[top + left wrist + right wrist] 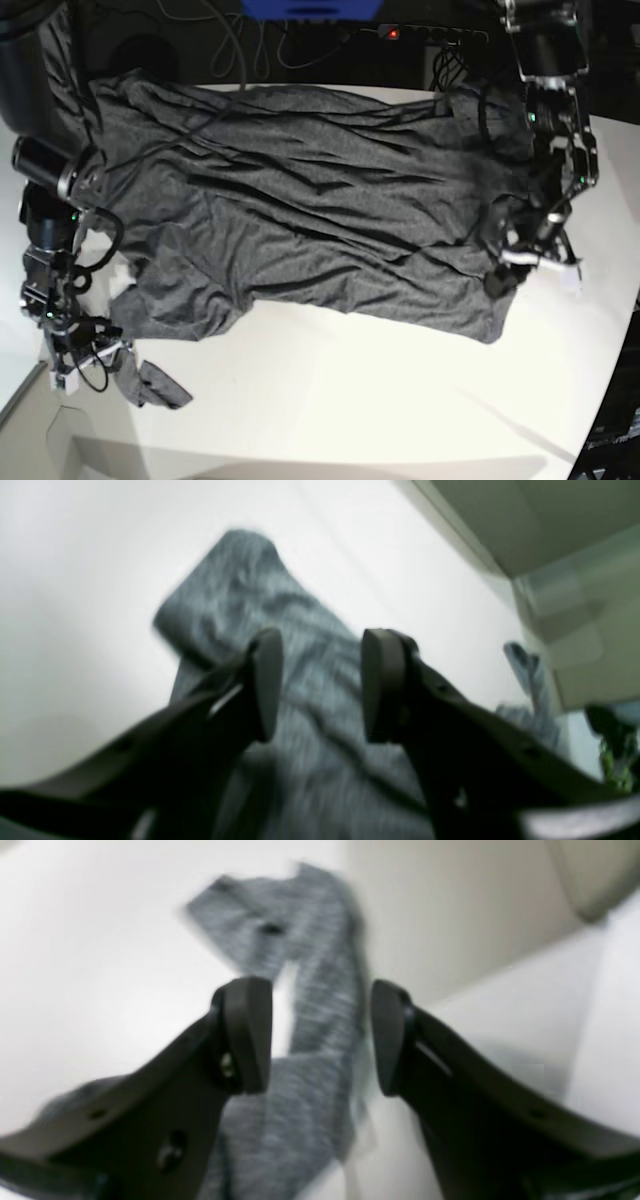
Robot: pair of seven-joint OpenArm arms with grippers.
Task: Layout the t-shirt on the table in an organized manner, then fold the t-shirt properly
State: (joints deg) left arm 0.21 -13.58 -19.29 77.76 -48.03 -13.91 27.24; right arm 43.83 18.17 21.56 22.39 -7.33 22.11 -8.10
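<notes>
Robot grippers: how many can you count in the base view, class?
2. The right gripper is at the table's left edge by the t-shirt; the left gripper is at the shirt's right end.

left hand (320, 685): jaws apart, nothing between | t-shirt (300, 680): wrinkled, below | table (75, 605): white

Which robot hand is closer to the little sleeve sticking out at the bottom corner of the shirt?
The right gripper. It sits right beside that sleeve of the t-shirt. The left gripper is at the shirt's opposite end.
</notes>
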